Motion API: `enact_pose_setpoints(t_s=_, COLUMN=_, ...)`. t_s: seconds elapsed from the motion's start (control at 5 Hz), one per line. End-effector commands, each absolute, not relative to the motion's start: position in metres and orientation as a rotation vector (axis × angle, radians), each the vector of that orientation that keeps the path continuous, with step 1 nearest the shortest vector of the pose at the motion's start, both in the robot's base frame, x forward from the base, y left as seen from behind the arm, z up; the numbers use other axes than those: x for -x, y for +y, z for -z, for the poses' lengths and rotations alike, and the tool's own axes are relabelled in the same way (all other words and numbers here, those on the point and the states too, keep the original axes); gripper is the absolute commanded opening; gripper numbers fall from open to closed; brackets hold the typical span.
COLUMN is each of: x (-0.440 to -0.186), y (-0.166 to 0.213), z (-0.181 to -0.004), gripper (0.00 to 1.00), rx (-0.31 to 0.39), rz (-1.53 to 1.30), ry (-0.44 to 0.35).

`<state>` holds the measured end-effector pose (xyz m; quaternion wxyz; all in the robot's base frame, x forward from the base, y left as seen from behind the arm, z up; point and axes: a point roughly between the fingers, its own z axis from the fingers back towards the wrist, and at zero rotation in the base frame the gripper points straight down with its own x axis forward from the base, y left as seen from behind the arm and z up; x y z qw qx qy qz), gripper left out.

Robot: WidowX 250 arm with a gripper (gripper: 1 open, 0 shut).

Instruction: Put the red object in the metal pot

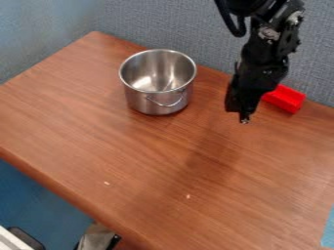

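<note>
The metal pot [158, 81] stands upright on the wooden table, left of centre and towards the back; its inside looks empty. The red object [284, 99] lies flat near the table's back edge, on the right, partly hidden behind my arm. My gripper [241, 118] hangs just left of the red block and in front of it, its tip pointing down above the wood. Its fingers are pressed together with nothing between them. It is well to the right of the pot.
The wooden table [144, 156] ends in edges at the front left and at the right. A blue-grey wall [78, 20] rises behind it. Something dark lies on the floor below the front edge [94, 239].
</note>
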<state>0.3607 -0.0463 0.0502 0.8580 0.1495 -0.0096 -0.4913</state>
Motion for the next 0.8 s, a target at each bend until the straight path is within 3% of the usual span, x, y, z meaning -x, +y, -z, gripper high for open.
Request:
enact_pose_setpoints(t_s=0.0, x=-0.368, y=-0.03, z=-0.079, gripper=0.0, rx=-0.375, rz=0.959, ry=-0.06)
enact_pose_setpoints(t_s=0.4, x=-0.352, y=0.021, z=-0.123, gripper=0.0, rx=-0.398, rz=0.902, ry=-0.007)
enact_pose_setpoints(t_s=0.6, x=-0.356, y=0.052, z=-0.12, gripper=0.0, rx=-0.43, rz=0.914, ry=-0.069)
